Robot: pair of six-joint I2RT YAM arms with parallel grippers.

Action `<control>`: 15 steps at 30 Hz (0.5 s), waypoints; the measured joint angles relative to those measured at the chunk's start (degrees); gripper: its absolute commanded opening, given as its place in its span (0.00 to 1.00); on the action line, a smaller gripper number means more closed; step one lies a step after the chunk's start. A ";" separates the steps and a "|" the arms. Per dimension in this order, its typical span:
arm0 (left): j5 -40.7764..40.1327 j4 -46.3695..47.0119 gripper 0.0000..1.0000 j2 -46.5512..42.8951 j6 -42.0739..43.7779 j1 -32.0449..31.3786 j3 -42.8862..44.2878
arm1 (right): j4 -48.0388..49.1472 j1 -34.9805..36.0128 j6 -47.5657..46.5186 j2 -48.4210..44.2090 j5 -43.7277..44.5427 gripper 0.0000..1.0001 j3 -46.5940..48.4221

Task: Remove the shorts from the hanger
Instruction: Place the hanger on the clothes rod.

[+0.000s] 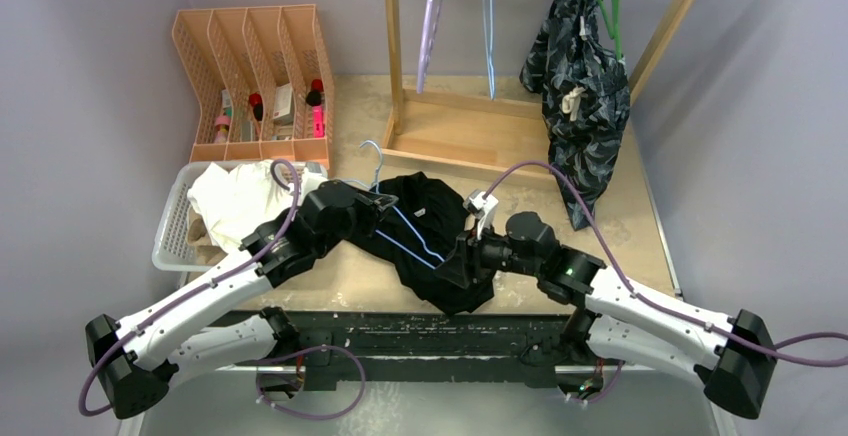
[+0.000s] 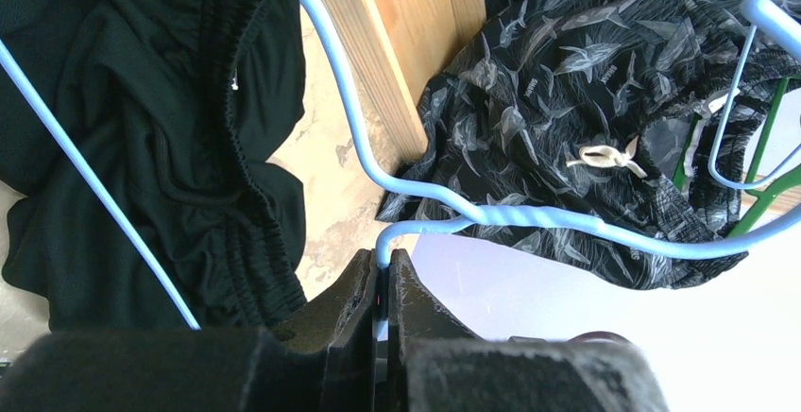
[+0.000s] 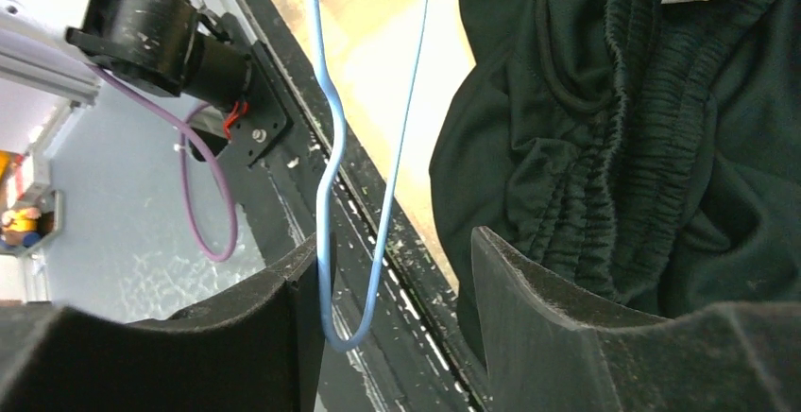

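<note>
Black shorts (image 1: 440, 246) lie crumpled mid-table, clear of a light blue wire hanger (image 1: 415, 236). My left gripper (image 1: 383, 201) is shut on the hanger's neck; the left wrist view shows the wire (image 2: 529, 218) pinched between the jaws of the left gripper (image 2: 383, 266), black shorts (image 2: 142, 147) to its left. My right gripper (image 1: 465, 259) stands open around the hanger's end loop (image 3: 326, 166), which runs along one finger of the gripper (image 3: 397, 251); the black shorts lie on the table below. Dark patterned shorts (image 1: 585, 106) hang on a green hanger. White shorts (image 1: 240, 201) fill a basket.
A white basket (image 1: 175, 226) sits at the left, an orange file organiser (image 1: 255, 76) behind it. The wooden rack (image 1: 470, 126) stands at the back with a purple hanger (image 1: 432, 16) and a blue hanger (image 1: 488, 16). A black rail (image 1: 420, 321) edges the table's near side.
</note>
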 measured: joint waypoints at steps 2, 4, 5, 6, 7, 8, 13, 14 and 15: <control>0.09 0.07 0.00 0.13 -0.02 0.00 0.00 | -0.44 0.07 -1.42 1.70 -0.02 0.52 1.07; 0.33 0.46 0.00 0.46 -0.04 0.00 0.00 | -0.42 0.15 -2.60 2.75 -0.39 0.51 1.77; 0.52 0.81 0.00 0.63 -0.04 0.00 0.02 | -0.31 0.31 -3.15 3.17 -0.66 0.50 1.99; 0.94 1.29 0.00 0.90 -0.04 0.00 0.00 | -0.17 0.39 -3.54 3.52 -0.94 0.48 2.19; 1.31 1.77 0.00 1.18 -0.04 0.00 0.00 | -0.09 0.50 -3.96 4.04 -1.53 0.47 2.43; 1.62 2.19 0.00 1.49 -0.07 0.00 0.00 | -0.04 0.63 -4.35 4.72 -2.03 0.46 2.75; 2.34 3.06 0.00 2.21 -0.04 0.00 0.00 | -0.87 1.68 -6.01 7.30 -2.47 0.24 3.54; 2.34 3.08 0.00 2.19 -0.04 0.00 0.00 | -1.14 1.90 -6.16 7.37 -2.47 0.19 3.54; 2.32 3.10 0.00 2.19 -0.02 0.00 0.00 | -1.29 2.01 -6.34 7.28 -2.43 0.16 3.54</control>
